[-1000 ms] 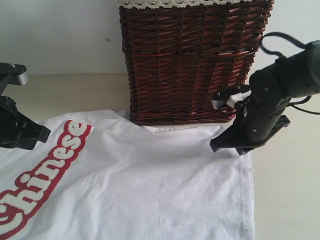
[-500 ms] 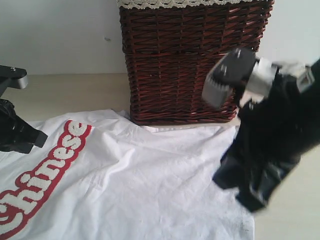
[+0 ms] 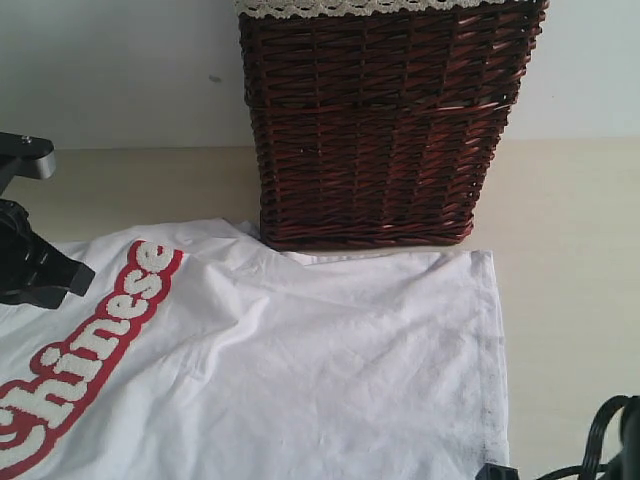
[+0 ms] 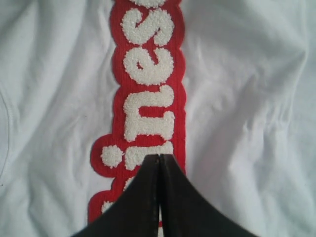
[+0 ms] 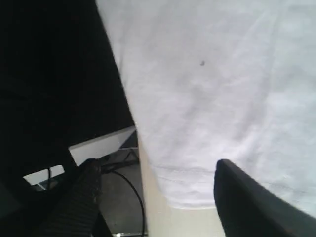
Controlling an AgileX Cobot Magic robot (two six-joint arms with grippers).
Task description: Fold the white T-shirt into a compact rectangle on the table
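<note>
The white T-shirt (image 3: 320, 370) lies spread on the table (image 3: 570, 250), its red-edged lettering (image 3: 90, 340) at the left and its far right corner flat near the basket. My left gripper (image 3: 85, 272) is at the left edge over the shirt. In the left wrist view it (image 4: 159, 157) is shut, tips together just above the lettering (image 4: 148, 98), with no cloth seen between them. My right gripper (image 5: 157, 167) is open, its fingers wide apart over the shirt's hem (image 5: 197, 192) at the table's edge, holding nothing. The exterior view shows only that arm's cable (image 3: 605, 450) and dark bits of the arm itself.
A dark wicker basket (image 3: 380, 130) with lace trim stands at the back, touching the shirt's far edge. Bare tabletop runs right of the shirt. Past the table edge (image 5: 148, 197), the right wrist view shows the floor and a black cable (image 5: 129, 185).
My right gripper has let go of the shirt's corner by the basket, opened, and swung down out of the exterior view toward the near edge. The left arm has stayed put.
</note>
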